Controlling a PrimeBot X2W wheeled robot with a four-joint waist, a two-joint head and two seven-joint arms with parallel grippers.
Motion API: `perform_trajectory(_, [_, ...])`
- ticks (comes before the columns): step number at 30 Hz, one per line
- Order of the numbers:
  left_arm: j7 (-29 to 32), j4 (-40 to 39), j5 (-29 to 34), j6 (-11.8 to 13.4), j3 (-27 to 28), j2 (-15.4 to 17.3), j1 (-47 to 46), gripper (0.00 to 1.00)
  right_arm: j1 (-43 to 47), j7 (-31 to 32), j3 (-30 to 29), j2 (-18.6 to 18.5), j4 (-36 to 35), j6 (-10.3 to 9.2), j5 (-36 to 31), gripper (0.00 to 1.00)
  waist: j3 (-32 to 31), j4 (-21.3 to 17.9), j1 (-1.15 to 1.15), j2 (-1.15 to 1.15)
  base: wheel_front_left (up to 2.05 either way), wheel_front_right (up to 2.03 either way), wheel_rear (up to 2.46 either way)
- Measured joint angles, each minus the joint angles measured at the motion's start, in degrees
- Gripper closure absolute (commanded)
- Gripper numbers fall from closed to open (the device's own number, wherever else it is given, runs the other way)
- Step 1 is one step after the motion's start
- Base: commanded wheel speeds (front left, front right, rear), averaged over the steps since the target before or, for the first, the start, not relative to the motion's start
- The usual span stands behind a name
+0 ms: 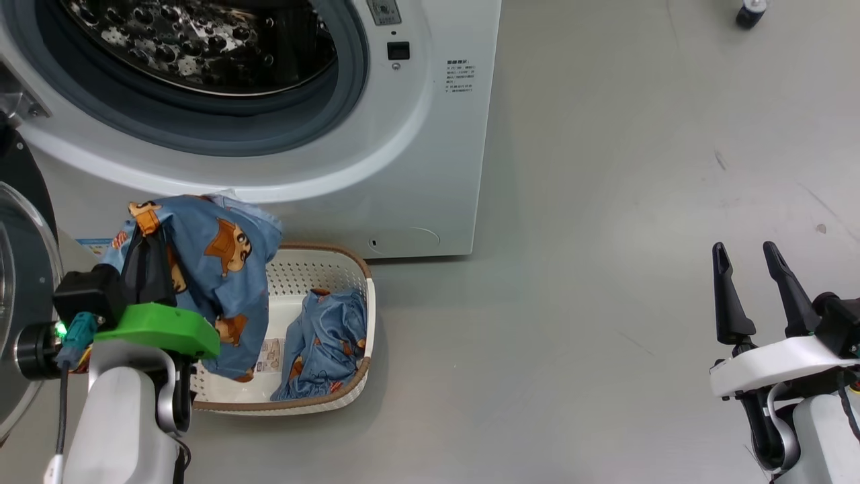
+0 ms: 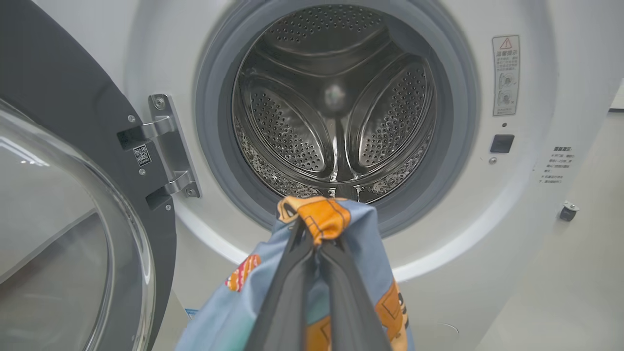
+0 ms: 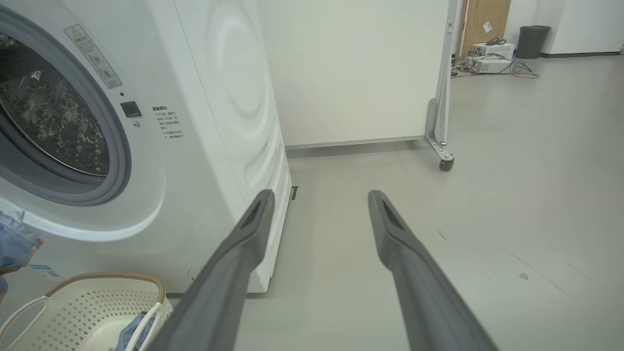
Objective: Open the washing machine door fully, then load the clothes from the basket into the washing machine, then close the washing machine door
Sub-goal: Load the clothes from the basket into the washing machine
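One of the clothes (image 1: pixel 222 269) is pinched by a bunched fold in the closed left gripper (image 2: pixel 317 241), hung over the 9 o'clock edge of the basket (image 1: pixel 316 272), at 6 o'clock of the drum (image 2: pixel 336 97); the washing machine door (image 2: pixel 73 122) is swung to 9 o'clock. A second garment (image 1: pixel 329 343) is left in the basket. The right gripper (image 1: pixel 744 249) is spread wide, empty, at 3 o'clock. Satin is judged light, limp, slippery: gathered folds should be gripped, not one layer; hem may be snagged on the gasket (image 2: pixel 214 146).

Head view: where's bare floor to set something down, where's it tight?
Free: floor between the washing machine and the right gripper. Crowded: lower left, with the washing machine door, the left gripper holding clothes, and the basket.
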Motion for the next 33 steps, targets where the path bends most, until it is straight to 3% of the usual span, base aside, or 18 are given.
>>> perform_trajectory(12, [0.00, -4.17, 0.22, -0.78, 0.22, 0.02, 7.05, 1.00, 2.13, 0.00, -0.13, 0.24, -2.18, 0.00, -1.11, 0.00, -4.20, -1.29, 0.00, 0.00, 0.00, 0.00, 0.00])
perform_trajectory(33, [0.00, -8.24, -0.47, -0.90, 0.55, -0.09, 10.65, 1.00, 3.28, 0.00, -0.40, 0.75, -4.10, 0.00, -1.40, 0.00, -2.32, -1.09, 0.00, 0.00, 0.00, 0.00, 0.00])
